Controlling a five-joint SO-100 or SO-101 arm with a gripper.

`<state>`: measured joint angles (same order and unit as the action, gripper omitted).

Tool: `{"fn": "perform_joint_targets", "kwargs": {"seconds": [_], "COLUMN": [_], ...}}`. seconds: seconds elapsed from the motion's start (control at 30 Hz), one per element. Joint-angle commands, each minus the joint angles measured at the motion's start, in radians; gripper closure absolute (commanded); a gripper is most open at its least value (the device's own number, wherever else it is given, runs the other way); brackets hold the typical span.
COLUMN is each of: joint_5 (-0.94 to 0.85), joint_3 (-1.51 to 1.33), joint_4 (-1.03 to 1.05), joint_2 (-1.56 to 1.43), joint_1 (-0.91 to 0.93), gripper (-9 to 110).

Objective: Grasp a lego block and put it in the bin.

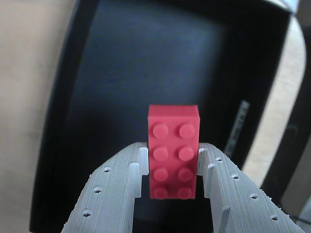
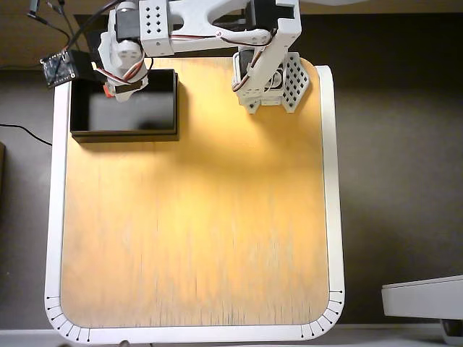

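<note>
From my overhead feed I see a light wooden tabletop [image 2: 195,217] with a white rim, dark floor [image 2: 398,181] around it, brightest near the middle.

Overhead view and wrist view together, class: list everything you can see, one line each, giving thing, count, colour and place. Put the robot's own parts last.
Lego block: one, red, studded, held between the fingers above the bin's floor in the wrist view.
Bin: one, black with a dark floor, at the table's top-left corner in the overhead view.
Table: one, orange-tan wooden top with a white rim, centre of the overhead view.
Circuit board: one, dark, with wires, just off the table's top-left corner.
Grey-white object: one, bottom right, only partly visible.
Robot arm: one, white, across the top edge, base at top centre.
Fingers: two, pale grey, closed on the lego block.
</note>
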<state>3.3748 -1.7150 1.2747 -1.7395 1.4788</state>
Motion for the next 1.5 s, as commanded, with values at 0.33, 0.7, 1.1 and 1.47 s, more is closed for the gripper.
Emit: {"fn": "perform_joint_targets", "kwargs": {"seconds": [0.33,0.7,1.1,1.47], "joint_5": [0.011,0.081,0.198,0.153], "joint_3": [0.144,0.143,0.143,0.143], "joint_4": [-0.029,-0.029,-0.029,-0.009], "joint_2": [0.035,0.066,0.084,-0.002], "joint_1": [-0.046,-0.021,0.04,0.026], "gripper": [101,94,78,71]}}
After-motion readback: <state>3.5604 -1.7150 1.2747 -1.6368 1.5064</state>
